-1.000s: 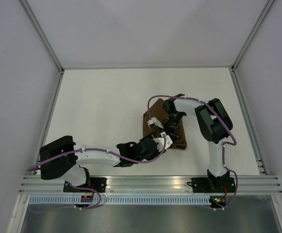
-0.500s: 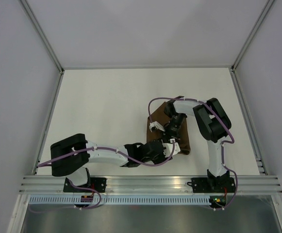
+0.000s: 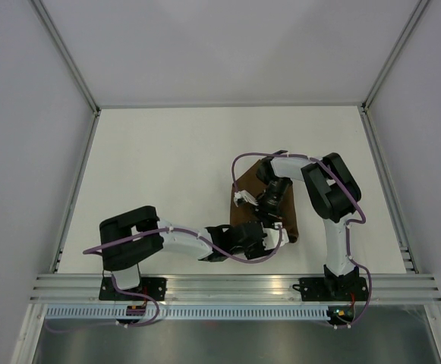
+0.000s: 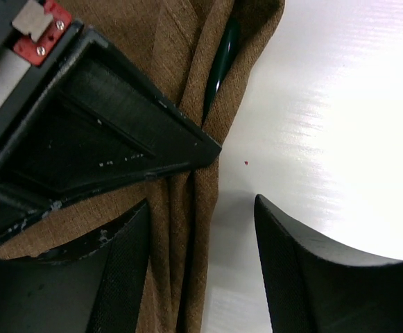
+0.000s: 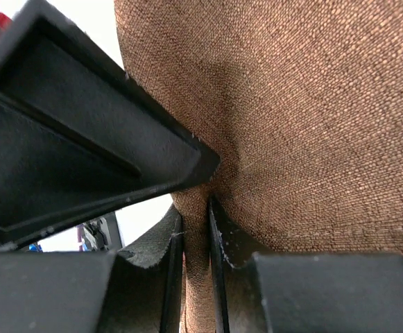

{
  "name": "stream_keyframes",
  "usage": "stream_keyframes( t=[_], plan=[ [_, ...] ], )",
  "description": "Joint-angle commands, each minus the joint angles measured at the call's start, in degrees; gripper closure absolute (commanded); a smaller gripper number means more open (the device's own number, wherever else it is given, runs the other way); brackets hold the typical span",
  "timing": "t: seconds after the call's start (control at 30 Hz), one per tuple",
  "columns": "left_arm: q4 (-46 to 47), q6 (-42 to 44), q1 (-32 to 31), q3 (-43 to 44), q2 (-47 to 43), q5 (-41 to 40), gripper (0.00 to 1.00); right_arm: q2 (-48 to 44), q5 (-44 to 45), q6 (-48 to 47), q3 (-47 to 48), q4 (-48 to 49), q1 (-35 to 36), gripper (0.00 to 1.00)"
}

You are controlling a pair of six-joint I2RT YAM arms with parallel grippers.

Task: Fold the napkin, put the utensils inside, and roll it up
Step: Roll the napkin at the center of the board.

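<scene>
The brown napkin (image 3: 287,216) lies bunched and folded on the white table, right of centre. My right gripper (image 3: 266,203) comes down on it from above. In the right wrist view its fingers (image 5: 195,277) are shut on a raised fold of the napkin (image 5: 312,118). My left gripper (image 3: 273,233) reaches in at the napkin's near edge. It is open (image 4: 201,270) and straddles the folded edge of the napkin (image 4: 180,229), one finger (image 4: 118,277) on cloth, the other over bare table. A slim dark utensil handle (image 4: 220,66) shows tucked in the fold; its blade is hidden.
The white table (image 3: 167,167) is walled on three sides. An aluminium rail (image 3: 228,284) with both arm bases runs along the near edge. The right gripper's body (image 4: 97,132) sits close against the left gripper's fingers. Purple cables loop over both arms.
The left arm has swung right along the napkin's near edge, its gripper now at the near right corner. The napkin's near edge shifted slightly right. The right gripper keeps its pinch.
</scene>
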Motion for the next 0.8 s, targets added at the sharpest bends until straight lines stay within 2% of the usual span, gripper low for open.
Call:
stream_keyframes(
  t=[0.0, 0.2, 0.4, 0.47, 0.5, 0.57, 0.77],
  plan=[
    [3.4, 2.9, -0.4, 1.9, 1.7, -0.1, 0.37, 3.1, 8.1, -2.7, -1.8, 9.2, -0.2, 0.86],
    [3.4, 3.2, -0.3, 2.1, 3.0, -0.9, 0.57, 3.1, 8.1, -2.5, -1.6, 9.1, -0.3, 0.86],
    [2.1, 2.9, -0.3, 2.4, 3.7, -0.2, 0.83, 2.5, 7.7, -2.1, -1.2, 8.7, -0.4, 0.85],
    [0.4, 2.7, -0.3, 3.1, 3.8, 0.8, 0.90, 1.9, 7.0, -2.1, -1.2, 8.7, -0.5, 0.84],
    [-0.1, 2.7, -0.2, 3.3, 3.9, 1.3, 0.90, 1.5, 6.8, -2.0, -1.2, 8.7, -0.4, 0.83],
    [-1.3, 2.3, -0.2, 4.1, 4.4, 2.5, 0.98, 0.6, 5.6, -1.5, -1.2, 8.5, -0.5, 0.76],
    [-4.6, 0.8, 1.1, 5.5, 4.6, 6.7, 0.98, -5.1, 2.4, -1.3, -0.4, 6.6, -1.9, 0.55]
  ],
)
